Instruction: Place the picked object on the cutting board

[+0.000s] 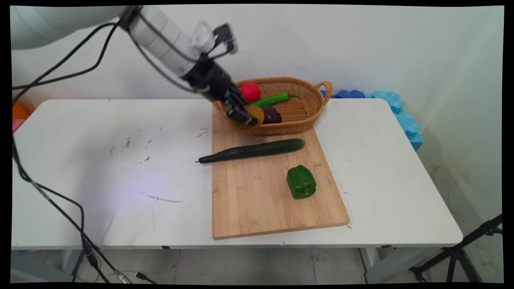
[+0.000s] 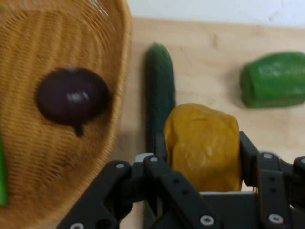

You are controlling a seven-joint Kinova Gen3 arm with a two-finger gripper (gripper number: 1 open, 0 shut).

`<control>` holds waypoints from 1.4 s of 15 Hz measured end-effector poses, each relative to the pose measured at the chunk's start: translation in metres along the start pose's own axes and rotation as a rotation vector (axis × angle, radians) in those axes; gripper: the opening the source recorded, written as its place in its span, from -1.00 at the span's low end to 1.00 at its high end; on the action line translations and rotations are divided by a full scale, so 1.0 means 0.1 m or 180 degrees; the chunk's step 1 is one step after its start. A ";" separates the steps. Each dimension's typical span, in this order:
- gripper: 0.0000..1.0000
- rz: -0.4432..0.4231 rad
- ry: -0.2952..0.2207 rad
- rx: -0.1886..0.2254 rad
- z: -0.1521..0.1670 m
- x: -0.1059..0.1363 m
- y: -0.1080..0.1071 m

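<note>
Gripper hung over the near-left rim of the wicker basket, jaws closed round a lumpy yellow-brown object. A dark purple vegetable, a red one and a long green pepper lay inside. Cucumber and green bell pepper rested on the wooden cutting board.

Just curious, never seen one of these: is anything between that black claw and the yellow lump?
No. The gripper is already shut on the yellow lump, held above the wicker basket's near rim, by the cucumber.
</note>
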 end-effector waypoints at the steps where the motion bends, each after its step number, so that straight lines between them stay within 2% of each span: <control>1: -1.00 0.0012 -0.0045 -0.0037 0.02 -0.10 0.09; 5: -1.00 0.0032 -0.0171 -0.0132 0.23 -0.41 0.35; 10: -1.00 0.0029 -0.0265 -0.0188 0.53 -0.62 0.56; 19: -1.00 0.0026 -0.0325 -0.0203 0.98 -0.81 0.78; 20: 1.00 0.0024 -0.0322 -0.0202 1.01 -0.81 0.80; 21: 1.00 0.0022 -0.0318 -0.0199 1.03 -0.82 0.81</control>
